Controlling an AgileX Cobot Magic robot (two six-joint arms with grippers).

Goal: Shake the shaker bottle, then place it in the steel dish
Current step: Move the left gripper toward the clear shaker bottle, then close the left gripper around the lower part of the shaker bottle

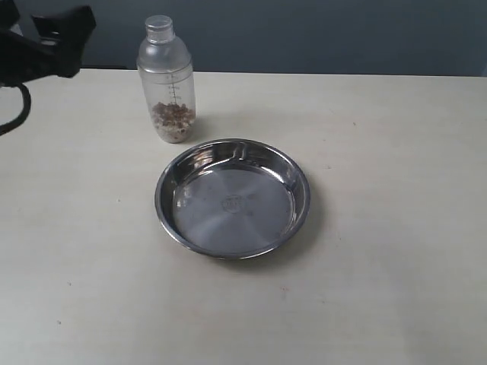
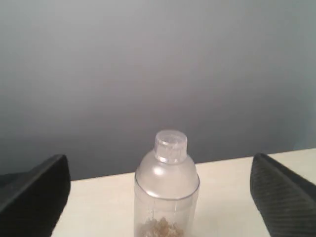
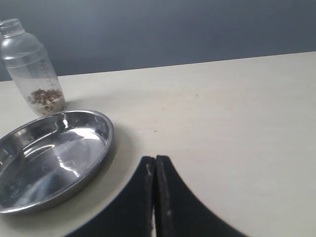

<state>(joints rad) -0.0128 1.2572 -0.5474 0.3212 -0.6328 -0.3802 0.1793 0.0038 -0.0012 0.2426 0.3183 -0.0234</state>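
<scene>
- The table [image 1: 396,289] is pale and fills most of the exterior view, with a dark wall behind it.
- The steel dish [image 1: 233,199] sits near the middle of the frame, empty, with its flat bottom bare.
- The shaker bottle [image 1: 167,84] stands upright on the table in the upper left of the frame. It is just behind the dish and apart from its rim.
- The left gripper [image 2: 159,163] is spread wide and holds nothing. Its wrist view frames the bottle between the two dark fingers. In the exterior view it hangs at the upper left edge, short of the bottle.
- The right gripper [image 3: 154,163] has its fingers pressed together on nothing, well above the table beside the dish.
- The cap [image 1: 159,25] is on, and brown granules [image 1: 173,115] lie in the bottom of the bottle.
- The step in hand looks like the reach for the bottle, with shaking not yet begun.
- The next move probably calls for the left gripper to go forward until its fingers flank the bottle's straight body below the dome. It would then close firmly enough to hold through a shake.
</scene>
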